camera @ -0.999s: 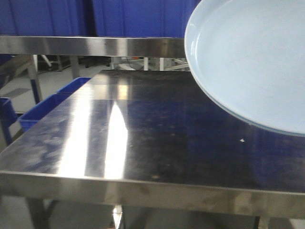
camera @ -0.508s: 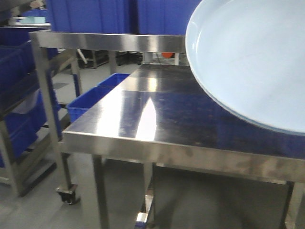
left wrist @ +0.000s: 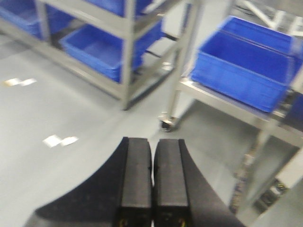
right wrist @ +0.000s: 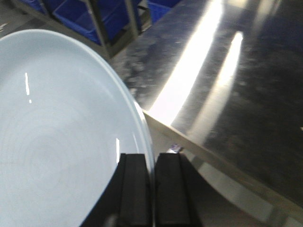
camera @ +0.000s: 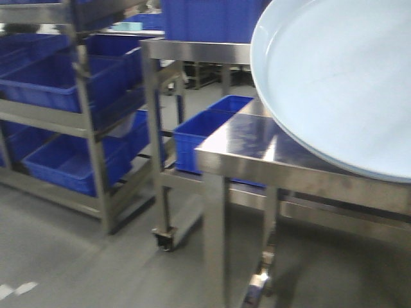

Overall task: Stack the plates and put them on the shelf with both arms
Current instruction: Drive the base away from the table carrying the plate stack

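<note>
A pale bluish-white plate (camera: 340, 77) fills the upper right of the front view, held up in the air and tilted. In the right wrist view the same plate (right wrist: 52, 142) covers the left half, and my right gripper (right wrist: 152, 163) is shut on its rim, one finger on each face. Whether one plate or two are held there I cannot tell. My left gripper (left wrist: 152, 151) is shut on nothing and hangs over the grey floor. The shelf (camera: 90, 122) stands at the left with blue crates on its tiers.
A steel table (camera: 270, 160) with a reflective top stands in the middle right, its corner near the plate. Behind it is a wheeled steel frame (camera: 157, 128) carrying a blue crate (camera: 205, 131). Blue crates (left wrist: 246, 66) and grey floor (left wrist: 71, 123) show in the left wrist view.
The front view has swung left: the steel table slid right and the shelf with blue crates came into sight. The plate stays in the same place in the view.
</note>
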